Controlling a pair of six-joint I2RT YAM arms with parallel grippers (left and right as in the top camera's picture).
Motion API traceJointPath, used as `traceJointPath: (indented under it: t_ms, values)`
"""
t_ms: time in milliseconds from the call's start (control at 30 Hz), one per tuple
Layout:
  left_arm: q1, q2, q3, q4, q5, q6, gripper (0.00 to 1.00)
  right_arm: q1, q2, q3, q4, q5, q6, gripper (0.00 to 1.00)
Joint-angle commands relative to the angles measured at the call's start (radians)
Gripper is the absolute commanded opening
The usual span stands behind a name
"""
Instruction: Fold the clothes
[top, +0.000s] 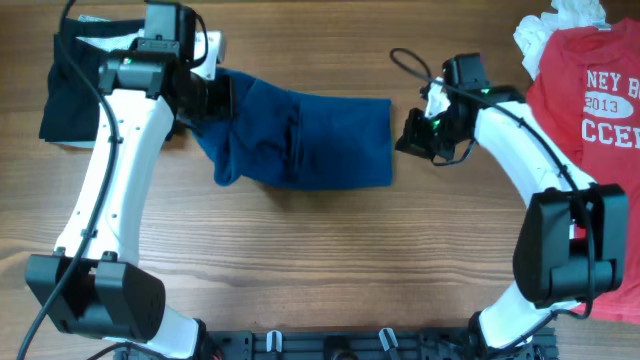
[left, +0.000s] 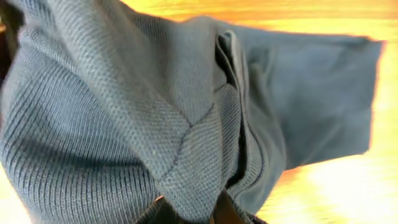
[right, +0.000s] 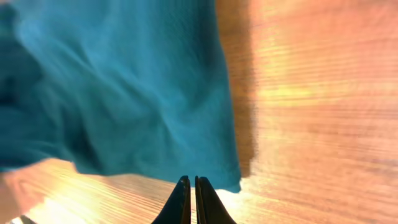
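Left pincer (top: 220, 100) grips blue shirt (top: 320, 140); red T-shirt (top: 590, 100) lies far right.

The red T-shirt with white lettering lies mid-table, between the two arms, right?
No. The red T-shirt lies at the table's right edge, outside the right arm, as the overhead view shows. The dark-blue shirt is what lies between the arms.

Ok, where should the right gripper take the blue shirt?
Take the blue shirt at its right edge, near a corner, coming in from the right along the table. That edge lies flat and straight, facing the right gripper, whose fingers are shut, so open first. The left end is bunched at the left gripper.
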Motion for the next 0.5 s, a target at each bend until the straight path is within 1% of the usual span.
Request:
traceJointPath:
  t_ms: [0,67,233,467]
  values:
    - [0.013,-0.018,0.019,-0.006,-0.087,-0.012,0.04,-0.048,-0.047,0.092,-0.044,-0.042,-0.056,0.04]
    - [0.006,-0.018,0.019,0.019,-0.074,-0.011,0.04,-0.071,-0.064,0.121,-0.077,-0.042,-0.071,0.04]
    - [-0.082,0.024,0.019,0.128,0.06,-0.01,0.04,-0.124,-0.107,0.156,-0.145,-0.034,-0.082,0.04]
    - [-0.243,0.178,0.017,0.187,0.072,-0.019,0.04,-0.143,-0.115,0.156,-0.22,0.012,-0.134,0.04]
